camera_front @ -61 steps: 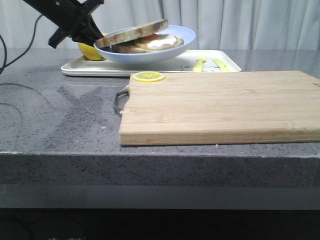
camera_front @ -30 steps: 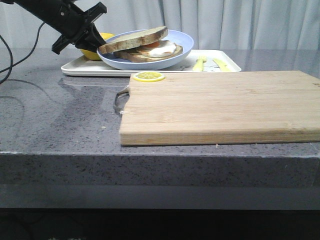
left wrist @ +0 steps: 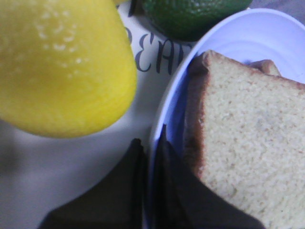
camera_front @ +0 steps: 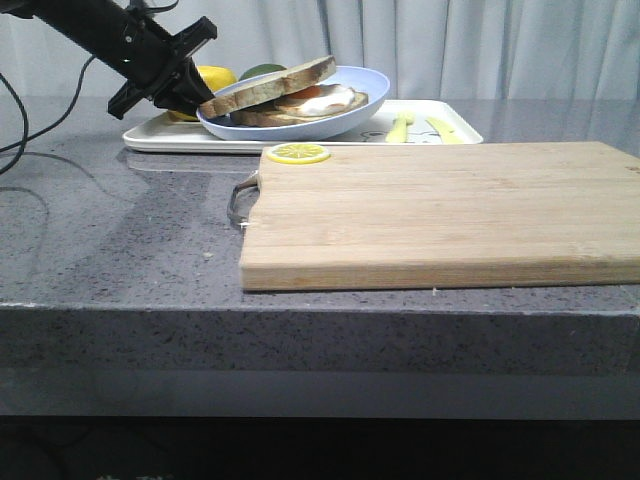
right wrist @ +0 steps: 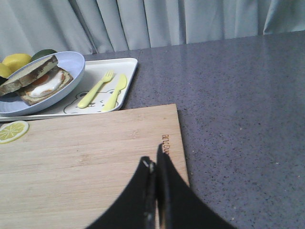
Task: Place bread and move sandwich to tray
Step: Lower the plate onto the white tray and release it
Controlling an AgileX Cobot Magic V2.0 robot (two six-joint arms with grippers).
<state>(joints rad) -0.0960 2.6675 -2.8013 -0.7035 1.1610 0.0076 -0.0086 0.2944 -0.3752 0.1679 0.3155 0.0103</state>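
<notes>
**Plate with the sandwich is held tilted over the tray, left pincer on its rim**

You are looking across a speckled grey stone counter point(camera_front: 120, 230) backed by pale pleated curtains point(camera_front: 450, 45). A bamboo cutting board point(camera_front: 440, 210) with a metal handle lies in the foreground, smooth and straight-grained, with a flat lemon-slice piece point(camera_front: 297, 153) on its far left corner.

Behind it lies the tray point(camera_front: 440, 135), flat, white, low-rimmed with rounded corners. On it you see a yellow plastic fork point(right wrist: 96, 89) and knife point(right wrist: 115, 91) side by side, and over it a round pale blue plate point(camera_front: 370, 95). The sandwich point(camera_front: 310, 100) lies in that plate: a brown-crusted slice with glossy white egg. The bread point(camera_front: 270, 80), thick with a porous pale crumb and dark crust, rests tilted on top of it.

Your left gripper point(left wrist: 148, 157) has its dark fingers drawn close together with the plate's thin rim pinched between them, at the plate's left edge. Just beside it sits a dimpled yellow lemon point(left wrist: 62, 67), and past that a dark green rounded fruit point(left wrist: 190, 14), both on the tray.

Your right gripper point(right wrist: 154, 167) hangs over the board's near right part, its fingers pressed together and holding nothing.
</notes>
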